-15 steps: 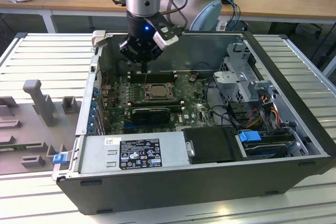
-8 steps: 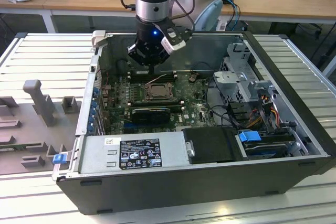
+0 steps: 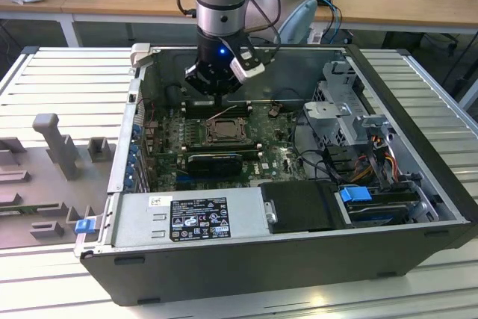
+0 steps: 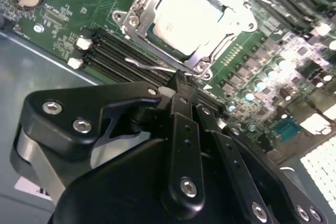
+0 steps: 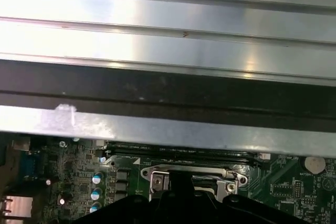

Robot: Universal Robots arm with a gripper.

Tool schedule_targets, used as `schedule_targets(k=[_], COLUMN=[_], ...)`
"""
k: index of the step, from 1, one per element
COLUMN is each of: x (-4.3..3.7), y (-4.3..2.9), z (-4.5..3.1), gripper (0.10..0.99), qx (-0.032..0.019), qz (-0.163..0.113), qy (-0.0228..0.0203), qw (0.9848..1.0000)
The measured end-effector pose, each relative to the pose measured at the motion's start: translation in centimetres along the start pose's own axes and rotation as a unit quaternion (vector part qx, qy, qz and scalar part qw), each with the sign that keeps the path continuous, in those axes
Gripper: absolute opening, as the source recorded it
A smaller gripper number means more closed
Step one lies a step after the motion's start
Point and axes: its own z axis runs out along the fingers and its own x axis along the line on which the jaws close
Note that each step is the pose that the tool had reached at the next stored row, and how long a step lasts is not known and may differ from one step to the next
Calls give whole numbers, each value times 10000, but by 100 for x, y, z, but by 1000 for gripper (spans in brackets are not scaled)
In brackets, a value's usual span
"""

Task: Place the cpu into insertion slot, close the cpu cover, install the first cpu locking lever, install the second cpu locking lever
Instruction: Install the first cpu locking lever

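The cpu (image 4: pixel 184 17), pale and silvery, lies in the insertion slot (image 3: pixel 224 131) on the green motherboard. The cpu cover (image 4: pixel 137 15), a metal frame with a square window, lies down around it. A thin wire locking lever (image 4: pixel 151 67) runs along the socket's edge beside the memory slots. My black gripper (image 4: pixel 181 83) hovers right at that lever with its fingers (image 4: pixel 184 114) pressed together, the tips touching or just above the wire. In the exterior view the gripper (image 3: pixel 217 99) hangs just behind the socket, inside the open case. The cover (image 5: pixel 189 172) also shows in the first wrist view.
Black memory slots (image 4: pixel 118 51) lie beside the socket. A long black expansion card (image 3: pixel 215 160) sits in front of it. The case's metal wall (image 5: pixel 168 129) rises close behind the gripper. Drive cages and cables (image 3: pixel 358 147) fill the exterior view's right, and a power supply (image 3: pixel 187 214) sits at the front.
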Motion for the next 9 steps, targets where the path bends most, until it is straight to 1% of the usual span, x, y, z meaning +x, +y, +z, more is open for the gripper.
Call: schedule_targets(k=[1, 5, 7, 9], x=[-4, -14, -34, -130], y=[1, 17, 25, 30], z=[22, 87, 97, 120], gripper=[106, 106, 106, 106], qx=[-38, -38, -35, -32], qz=[3, 43, 45, 45], qy=[-5, -5, -6, -6], qw=[10000, 10000, 10000, 10000])
